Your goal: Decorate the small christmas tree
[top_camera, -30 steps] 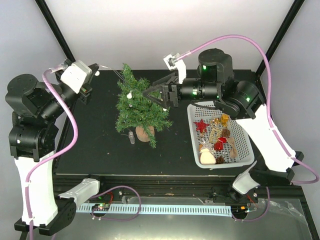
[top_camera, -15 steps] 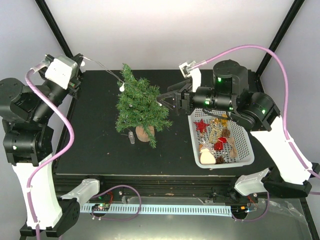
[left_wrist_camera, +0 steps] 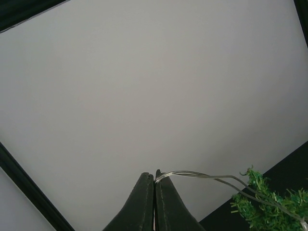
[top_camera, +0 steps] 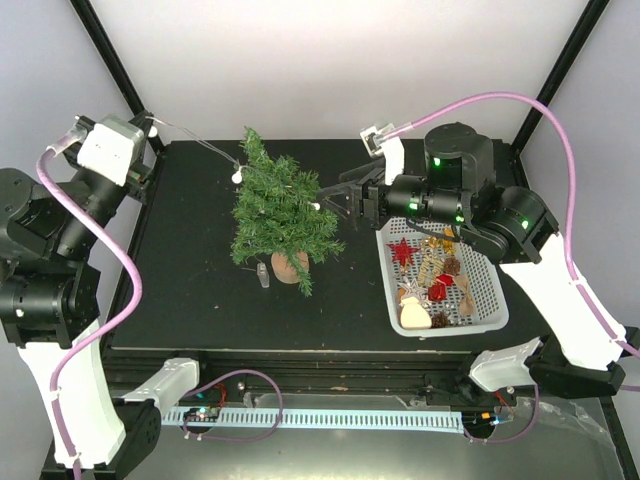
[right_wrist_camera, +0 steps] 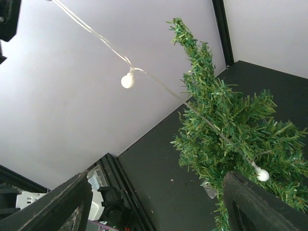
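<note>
While the left arm sits raised over the table's (top_camera: 180,270) far-left corner, the left gripper (left_wrist_camera: 154,175) is pinched closed on the light string (right_wrist_camera: 127,80), whose wire runs across to the small christmas tree (top_camera: 280,205). The tree stands upright mid-table. The right arm reaches level toward it, with the right gripper (right_wrist_camera: 156,185) spread wide, holding nothing. The white basket (top_camera: 386,270) to the tree's right holds a red star (top_camera: 403,250) and mixed ornaments.

A robotics lab test cell; plain white panels (top_camera: 330,60) wall in a black table (top_camera: 190,290); black frame posts (top_camera: 108,55) rise at the corners; pink cables (top_camera: 500,95) loop off the left arm (top_camera: 60,250) and right arm (top_camera: 540,270) bolted in front.
</note>
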You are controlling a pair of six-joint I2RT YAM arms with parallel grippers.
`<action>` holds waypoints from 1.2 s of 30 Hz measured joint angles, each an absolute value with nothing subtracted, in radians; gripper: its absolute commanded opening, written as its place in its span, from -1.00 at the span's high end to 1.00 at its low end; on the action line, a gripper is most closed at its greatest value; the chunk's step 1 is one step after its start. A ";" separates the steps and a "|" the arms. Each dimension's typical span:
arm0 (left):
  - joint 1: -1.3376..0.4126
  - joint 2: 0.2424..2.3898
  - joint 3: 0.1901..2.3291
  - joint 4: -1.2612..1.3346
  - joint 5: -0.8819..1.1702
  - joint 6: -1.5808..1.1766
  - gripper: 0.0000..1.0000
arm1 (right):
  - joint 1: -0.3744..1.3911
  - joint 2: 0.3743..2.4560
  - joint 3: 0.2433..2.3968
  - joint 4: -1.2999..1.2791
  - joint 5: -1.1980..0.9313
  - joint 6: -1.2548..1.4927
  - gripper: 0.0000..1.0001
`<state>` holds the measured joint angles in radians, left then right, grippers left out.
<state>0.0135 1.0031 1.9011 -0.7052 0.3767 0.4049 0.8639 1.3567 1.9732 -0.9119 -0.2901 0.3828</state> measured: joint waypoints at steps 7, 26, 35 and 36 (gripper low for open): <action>0.014 0.978 1.947 -0.779 0.378 0.412 0.97 | 0.860 1.346 1.947 -0.910 -0.278 0.383 -0.51; 0.013 0.977 1.975 -0.710 0.523 0.336 0.97 | 0.857 1.346 1.929 -0.900 -0.279 0.382 -0.51; 0.013 0.976 1.860 -0.680 0.452 0.369 0.97 | 0.855 1.345 1.912 -0.898 -0.276 0.378 -0.51; 0.013 0.978 1.846 -0.675 0.442 0.377 0.97 | 0.854 1.345 1.912 -0.899 -0.275 0.377 -0.51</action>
<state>0.0128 0.9775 1.8462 -0.6754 0.4419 0.3771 0.8536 1.3449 1.9118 -0.8986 -0.2752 0.3775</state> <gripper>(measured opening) 0.017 0.754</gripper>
